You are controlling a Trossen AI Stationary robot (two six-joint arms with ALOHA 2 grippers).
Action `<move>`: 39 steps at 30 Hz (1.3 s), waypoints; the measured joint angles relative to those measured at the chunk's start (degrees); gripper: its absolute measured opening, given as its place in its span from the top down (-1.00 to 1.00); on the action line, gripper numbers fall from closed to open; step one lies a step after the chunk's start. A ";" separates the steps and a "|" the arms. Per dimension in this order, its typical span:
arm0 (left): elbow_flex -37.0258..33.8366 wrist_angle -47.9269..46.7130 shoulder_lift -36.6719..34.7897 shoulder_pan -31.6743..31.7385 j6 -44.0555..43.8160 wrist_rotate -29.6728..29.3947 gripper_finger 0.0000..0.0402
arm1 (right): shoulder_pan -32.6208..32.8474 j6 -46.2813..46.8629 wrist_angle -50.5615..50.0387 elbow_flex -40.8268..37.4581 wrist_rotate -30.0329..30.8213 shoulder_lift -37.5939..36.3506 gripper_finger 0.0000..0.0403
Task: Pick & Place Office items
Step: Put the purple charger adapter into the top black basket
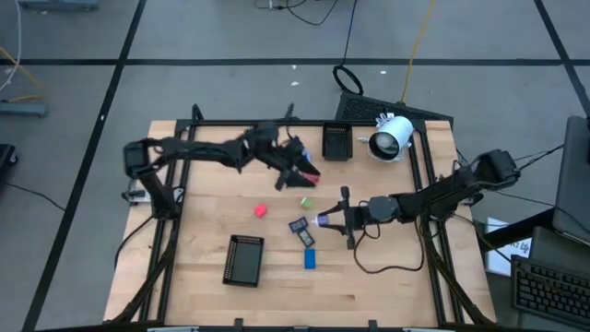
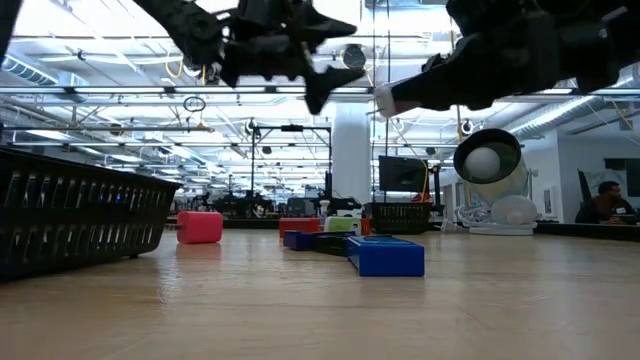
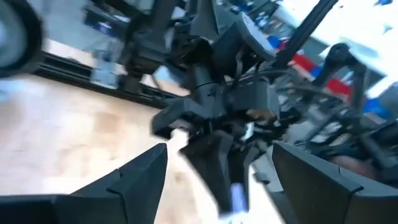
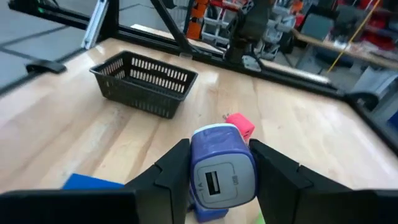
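On the near part of the wooden table (image 1: 387, 277) a black mesh tray (image 1: 244, 259) lies toward the left, and a blue flat rectangle (image 1: 310, 259) lies to its right; in the low view this blue piece (image 2: 385, 256) sits closest to the camera. Just beyond it, near the table's middle, a dark flat rectangle (image 1: 298, 225) lies beside another small blue piece (image 1: 306, 238). The right gripper (image 1: 323, 220) hangs above the table just right of these pieces, its arm reaching in from the right edge. Its fingers are clamped on a light-blue block (image 4: 221, 172), a small boxy piece with a slot in its face, held clear of the wood; in the high view it shows as a pale spot (image 1: 320, 220) at the fingertips. To the left, well apart from the gripper, a red block (image 1: 260, 211) rests on the table, and it shows past the held piece in the right wrist view (image 4: 239, 125). A green block (image 1: 306, 201) lies a little farther back, near the middle. Beyond that, the left gripper (image 1: 306, 173) hovers above the table's far half, its fingers spread apart with a clear gap in the left wrist view, and something pink (image 1: 312, 178) shows at its tip; I cannot tell whether it is touching it. Toward the far edge sit a second black mesh tray (image 1: 336, 142) and, to its right, a white cylindrical device (image 1: 391, 136).
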 joint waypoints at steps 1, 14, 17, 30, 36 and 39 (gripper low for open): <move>0.01 -3.49 -1.97 0.74 2.11 -0.84 -0.47 | -0.21 1.37 -1.69 0.00 -0.78 -1.53 0.35; -9.97 -13.81 -22.16 -1.72 20.67 -26.88 -0.48 | -0.36 10.53 -6.95 -8.74 -0.59 -18.29 0.34; -17.10 -5.28 -24.25 -0.78 19.69 -27.28 -0.48 | -0.36 13.00 -4.24 -11.48 1.08 -20.52 0.34; -33.64 12.71 -33.17 7.17 15.01 -43.48 -0.48 | -2.20 18.01 -0.33 -13.32 16.04 -19.88 0.34; -33.73 13.07 -32.90 7.41 15.00 -48.33 -0.48 | -8.47 21.39 -1.55 -9.34 14.28 -14.90 0.34; -33.75 12.41 -32.42 7.41 14.43 -48.29 -0.48 | -12.19 21.13 -2.44 -6.65 14.27 -12.18 0.34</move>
